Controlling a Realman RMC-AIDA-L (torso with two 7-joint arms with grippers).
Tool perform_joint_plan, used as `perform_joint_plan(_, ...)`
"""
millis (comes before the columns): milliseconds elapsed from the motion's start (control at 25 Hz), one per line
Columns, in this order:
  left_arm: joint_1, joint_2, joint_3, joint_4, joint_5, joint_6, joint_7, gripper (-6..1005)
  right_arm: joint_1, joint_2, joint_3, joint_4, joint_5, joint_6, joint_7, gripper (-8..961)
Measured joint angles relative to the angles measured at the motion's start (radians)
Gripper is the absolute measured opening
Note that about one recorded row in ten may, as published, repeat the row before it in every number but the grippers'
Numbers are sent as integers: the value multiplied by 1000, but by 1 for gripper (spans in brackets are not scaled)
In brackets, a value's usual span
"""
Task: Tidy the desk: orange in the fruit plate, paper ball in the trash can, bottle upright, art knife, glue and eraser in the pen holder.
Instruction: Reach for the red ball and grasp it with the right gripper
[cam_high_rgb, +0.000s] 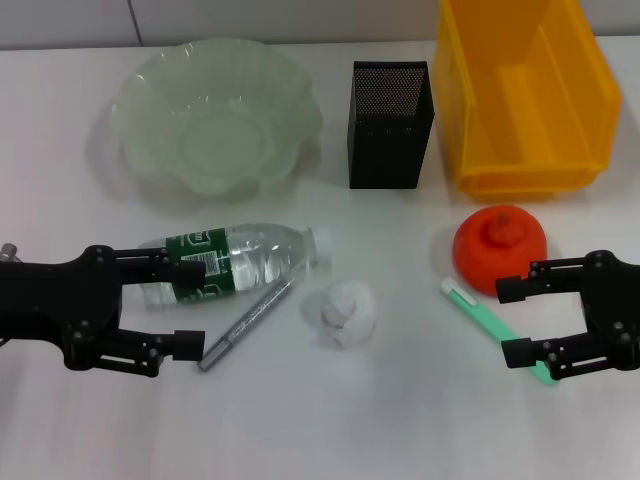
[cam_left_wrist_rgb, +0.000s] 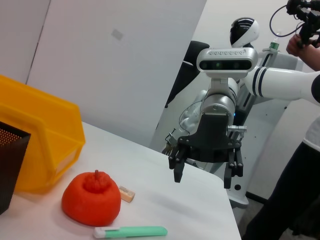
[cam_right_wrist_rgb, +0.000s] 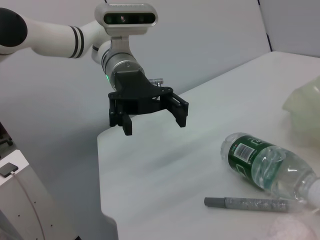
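Orange (cam_high_rgb: 500, 247) just beyond spread right gripper (cam_high_rgb: 512, 320) fingers; bottle (cam_high_rgb: 232, 262) lying beside spread left gripper (cam_high_rgb: 196, 301) fingers.

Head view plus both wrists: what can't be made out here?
- Small tan eraser: shows only in the left wrist view; in the head view the right gripper hides it.
- Black mesh pen holder: its inside is too dark to read.
- Clear plastic bottle: cap cut off by the right wrist view's edge.
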Motion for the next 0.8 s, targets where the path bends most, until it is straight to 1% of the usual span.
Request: perform_joint_plan(800, 9, 0, 0, 0, -4, -2, 6, 860, 2, 6, 8, 0, 4, 9, -5, 749)
